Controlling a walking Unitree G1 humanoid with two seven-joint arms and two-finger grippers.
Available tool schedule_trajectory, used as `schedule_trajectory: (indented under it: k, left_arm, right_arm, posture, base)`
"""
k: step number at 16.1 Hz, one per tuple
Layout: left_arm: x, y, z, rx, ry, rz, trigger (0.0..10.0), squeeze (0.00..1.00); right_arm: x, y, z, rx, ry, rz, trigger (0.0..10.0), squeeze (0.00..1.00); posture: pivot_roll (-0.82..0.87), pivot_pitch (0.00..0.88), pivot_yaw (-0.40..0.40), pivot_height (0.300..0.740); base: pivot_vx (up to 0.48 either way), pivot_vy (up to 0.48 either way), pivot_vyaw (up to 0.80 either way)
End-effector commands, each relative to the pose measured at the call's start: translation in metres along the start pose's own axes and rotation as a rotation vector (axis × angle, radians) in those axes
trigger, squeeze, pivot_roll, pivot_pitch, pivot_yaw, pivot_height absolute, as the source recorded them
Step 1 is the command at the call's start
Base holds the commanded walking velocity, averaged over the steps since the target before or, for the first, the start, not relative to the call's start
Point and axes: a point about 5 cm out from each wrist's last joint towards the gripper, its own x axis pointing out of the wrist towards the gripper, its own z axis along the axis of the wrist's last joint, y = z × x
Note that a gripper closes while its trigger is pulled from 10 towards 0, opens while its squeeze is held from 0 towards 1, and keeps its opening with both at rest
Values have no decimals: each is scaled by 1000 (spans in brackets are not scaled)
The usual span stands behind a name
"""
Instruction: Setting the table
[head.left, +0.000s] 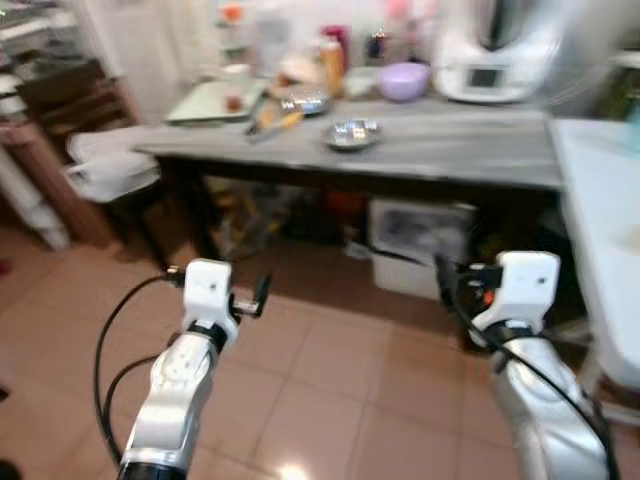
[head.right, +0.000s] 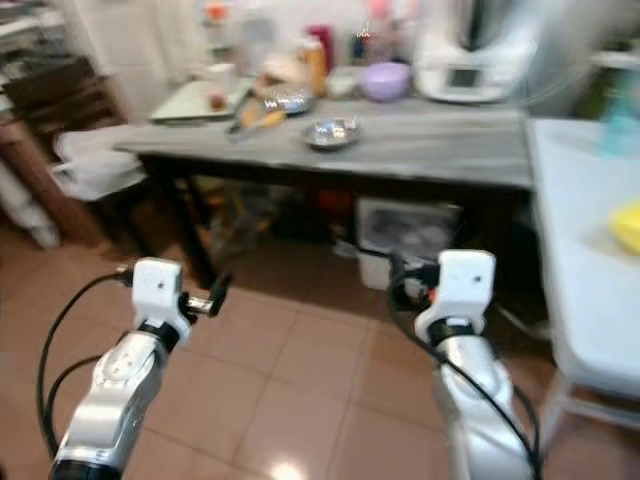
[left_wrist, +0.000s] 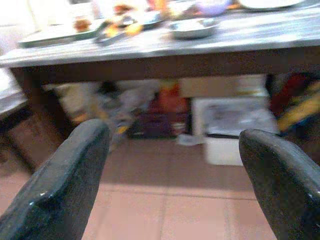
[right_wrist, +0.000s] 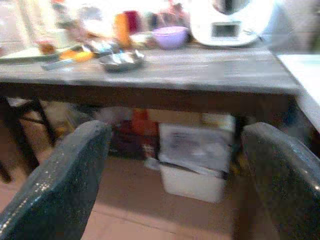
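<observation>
**Robot facing the grey table, both grippers empty**

The grey table (head.left: 440, 150) is the landmark and spans the upper part of the head views, which are blurred. A white table (head.right: 580, 240) abuts its right end, with a yellow object (head.right: 627, 224) on it. A white kitchen appliance (head.left: 495, 55) stands at the back right of the grey table. A pale green tray (head.left: 212, 100) lies at its back left. A white storage box (right_wrist: 192, 160) sits on the floor under the grey table. A purple bowl (head.left: 403, 80) stands just left of the appliance. A small metal bowl (head.left: 350, 133) sits near the grey table's front edge, toward the middle.

The left gripper (left_wrist: 175, 175) and the right gripper (right_wrist: 175, 175) are raised over the tiled floor (head.left: 320, 370), short of the grey table. Both have their fingers spread wide apart and hold nothing.
</observation>
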Motion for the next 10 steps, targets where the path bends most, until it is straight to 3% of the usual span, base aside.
schedule_trajectory:
  k: [1, 6, 10]
  left_arm:
    - [0, 4, 2, 0, -4, -4, 10000, 0]
    - [-1, -3, 3, -23, -16, -54, 10000, 0]
    - [-2, -7, 3, -21, -17, -85, 10000, 0]
  right_arm:
    - [2, 7, 2, 16, -2, 20, 10000, 0]
    - [3, 6, 2, 6, -13, 24, 10000, 0]
    - [3, 6, 2, -3, -13, 25, 10000, 0]
  posture:
    - [-101, 0, 77, 740]
    - [-99, 0, 78, 740]
    - [-102, 0, 79, 740]
  base:
    - [0, 0, -763]
    - [0, 0, -683]
    - [0, 0, -100]
